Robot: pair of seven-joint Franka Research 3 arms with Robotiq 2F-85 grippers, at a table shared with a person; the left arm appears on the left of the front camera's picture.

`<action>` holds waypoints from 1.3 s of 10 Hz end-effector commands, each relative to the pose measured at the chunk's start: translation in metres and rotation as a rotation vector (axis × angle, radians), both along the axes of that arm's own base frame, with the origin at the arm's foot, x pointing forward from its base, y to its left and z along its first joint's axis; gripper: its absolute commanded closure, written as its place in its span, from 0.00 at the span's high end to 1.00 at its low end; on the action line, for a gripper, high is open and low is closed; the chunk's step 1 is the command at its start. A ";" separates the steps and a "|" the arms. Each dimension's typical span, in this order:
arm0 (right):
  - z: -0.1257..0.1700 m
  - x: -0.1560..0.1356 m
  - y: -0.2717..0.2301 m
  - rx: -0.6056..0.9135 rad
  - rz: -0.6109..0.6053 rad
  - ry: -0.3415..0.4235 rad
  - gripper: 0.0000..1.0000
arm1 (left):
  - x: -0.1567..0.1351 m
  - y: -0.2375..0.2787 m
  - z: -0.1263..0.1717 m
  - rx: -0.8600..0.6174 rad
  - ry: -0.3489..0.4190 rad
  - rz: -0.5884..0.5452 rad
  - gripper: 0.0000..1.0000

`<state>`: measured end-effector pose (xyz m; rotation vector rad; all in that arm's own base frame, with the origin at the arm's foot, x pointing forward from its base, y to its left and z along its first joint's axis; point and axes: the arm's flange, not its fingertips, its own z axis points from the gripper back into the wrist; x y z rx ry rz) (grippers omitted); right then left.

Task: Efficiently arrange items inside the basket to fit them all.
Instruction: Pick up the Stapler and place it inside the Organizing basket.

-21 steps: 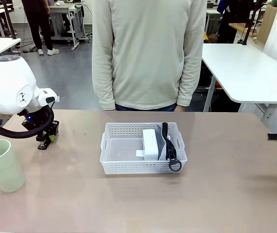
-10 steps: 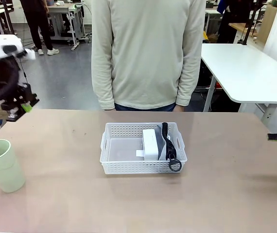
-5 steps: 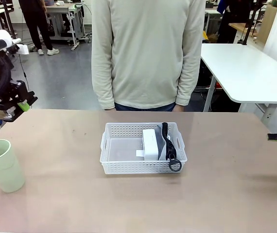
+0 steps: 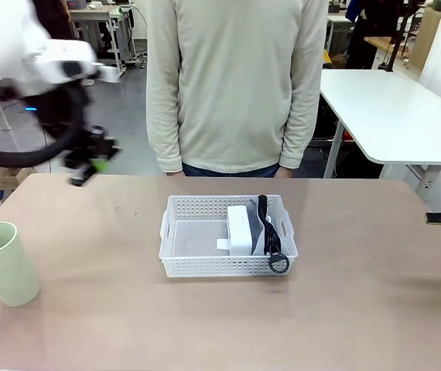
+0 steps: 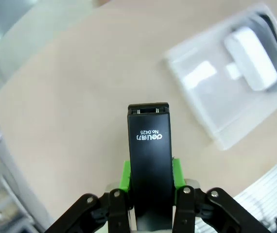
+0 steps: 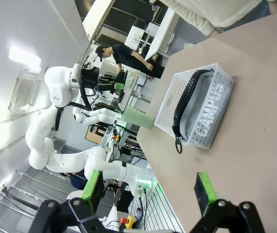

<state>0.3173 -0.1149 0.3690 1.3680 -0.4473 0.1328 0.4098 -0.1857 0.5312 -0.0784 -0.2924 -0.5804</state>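
My left gripper (image 4: 87, 164) has swung in from the table's left edge over the last half second. It now hangs at about ten o'clock from the basket, its green pads clamped on the sides of the black stapler (image 5: 149, 160), which juts out lengthwise past the fingers. I judge that grip suits lowering it flat.

Nearest me, at eight o'clock, the pale green cup (image 4: 2, 263) stands upright outside the basket, not yet packed. At the centre, the white perforated basket (image 4: 205, 265) holds the white clock (image 4: 239, 229) and the grey CAMPUS pouch (image 6: 210, 112). Both stand on edge against its three o'clock end, leaving the nine o'clock half free, probably for the stapler. At three o'clock my right gripper (image 6: 148, 187) hangs spread wide, empty.

The tan tabletop (image 4: 360, 309) is otherwise bare. At twelve o'clock a person in a cream sweater (image 4: 236, 85) stands, with white benches and grey floor beyond.
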 end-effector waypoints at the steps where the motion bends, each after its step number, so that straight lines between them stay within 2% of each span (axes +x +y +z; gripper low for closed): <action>1: 0.000 -0.005 -0.001 -0.004 0.016 -0.017 1.00 | 0.026 -0.076 -0.021 0.045 0.015 -0.145 0.37; 4: 0.000 -0.005 -0.001 -0.004 0.016 -0.017 1.00 | 0.011 -0.136 -0.078 0.047 0.039 -0.203 0.37; 5: 0.000 -0.005 -0.001 -0.004 0.016 -0.017 1.00 | 0.012 -0.139 -0.086 0.066 0.048 -0.188 0.37; 6: 0.000 -0.005 -0.001 -0.004 0.016 -0.017 1.00 | 0.006 -0.144 -0.075 0.034 0.057 -0.219 0.37; 8: 0.000 -0.005 -0.001 -0.004 0.016 -0.017 1.00 | 0.006 -0.144 -0.075 0.034 0.057 -0.219 0.37; 9: 0.000 -0.005 -0.001 -0.004 0.016 -0.017 1.00 | 0.011 -0.147 -0.090 0.045 0.067 -0.223 0.37; 10: 0.000 -0.005 -0.001 -0.004 0.016 -0.017 1.00 | 0.012 -0.149 -0.093 0.008 0.031 -0.227 0.37; 13: 0.000 -0.005 -0.001 -0.004 0.016 -0.017 1.00 | 0.026 -0.144 -0.139 -0.056 0.052 -0.228 0.37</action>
